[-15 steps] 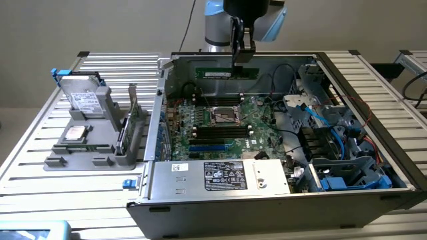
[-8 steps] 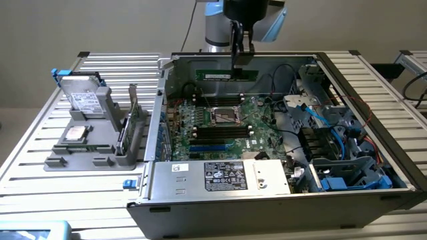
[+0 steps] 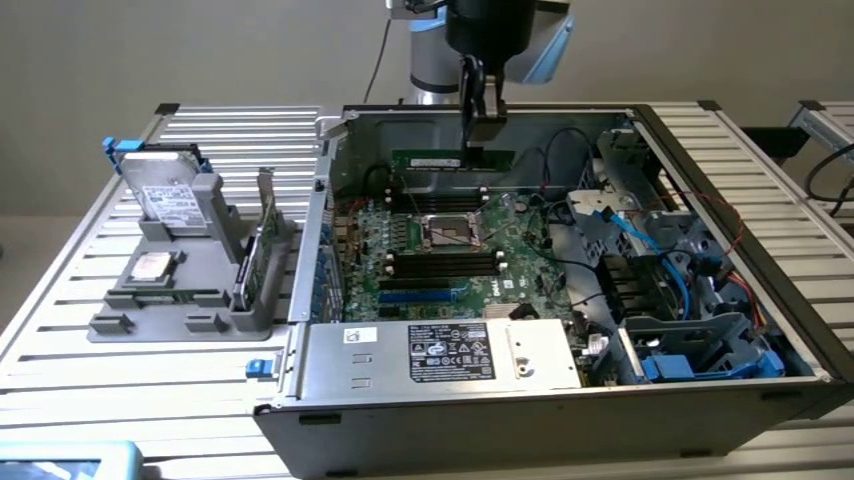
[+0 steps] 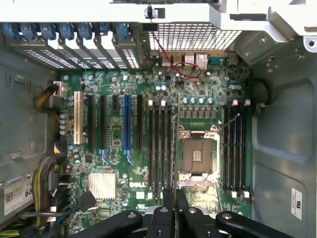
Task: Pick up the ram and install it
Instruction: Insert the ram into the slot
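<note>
1. On a slatted tabletop [image 3: 74, 300], an open computer case [image 3: 534, 425] lies on its side and takes up the centre and right of the exterior frame.
2. Inside the case, the green motherboard [image 3: 514, 280] faces up, with the CPU socket [image 3: 454, 232] at its middle and black memory slots [image 3: 441, 262] banked on either side of it.
3. At the exterior view's left, a grey holder [image 3: 174, 300] carries a silver hard drive [image 3: 167, 200] and an upright expansion card [image 3: 267, 230], both well apart from the arm.
4. From the upper centre of the exterior frame, the claw [image 3: 481, 122] reaches down into the rear of the case, its fingers nearly together and clamped on the top edge of the ram [image 3: 447, 161].
5. The ram hangs directly beneath the claw with its long axis running across the exterior frame, parallel to the slots. It sits over the bank on the near side of the socket and is gripped to the right of its middle.
6. The exterior view gives the stick's height above the board but not its exact slot.
7. The wrist view looks straight down past the claw [image 4: 171, 210]. A thin edge runs out between the fingers alongside the slot bank [image 4: 161, 148], next to the socket [image 4: 196, 154].
8. The stick is not touching a slot yet.
</note>
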### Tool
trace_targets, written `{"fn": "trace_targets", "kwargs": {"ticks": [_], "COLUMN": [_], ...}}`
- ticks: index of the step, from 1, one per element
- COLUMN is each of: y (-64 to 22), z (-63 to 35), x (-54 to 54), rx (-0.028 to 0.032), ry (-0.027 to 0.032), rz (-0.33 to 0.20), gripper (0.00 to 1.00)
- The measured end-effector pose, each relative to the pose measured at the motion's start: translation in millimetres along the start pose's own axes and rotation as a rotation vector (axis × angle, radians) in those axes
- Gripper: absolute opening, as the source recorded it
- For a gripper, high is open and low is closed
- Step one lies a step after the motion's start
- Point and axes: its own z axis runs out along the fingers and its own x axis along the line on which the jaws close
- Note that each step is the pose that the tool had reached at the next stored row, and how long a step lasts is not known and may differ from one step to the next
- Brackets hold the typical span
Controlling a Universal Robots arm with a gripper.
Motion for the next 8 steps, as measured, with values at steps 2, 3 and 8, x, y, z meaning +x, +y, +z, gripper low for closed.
{"fn": "trace_targets", "kwargs": {"ticks": [2,3,8], "y": [0.0,0.0,0.0], "z": [2.1,3.6,10.6], "x": [0.0,0.0,-0.1], "rx": [0.0000,0.0000,0.0001], "ry": [0.0041,0.0046,0.0049], "rz": [0.000,0.000,-0.002], "gripper": [0.13,0.13,0.13]}}
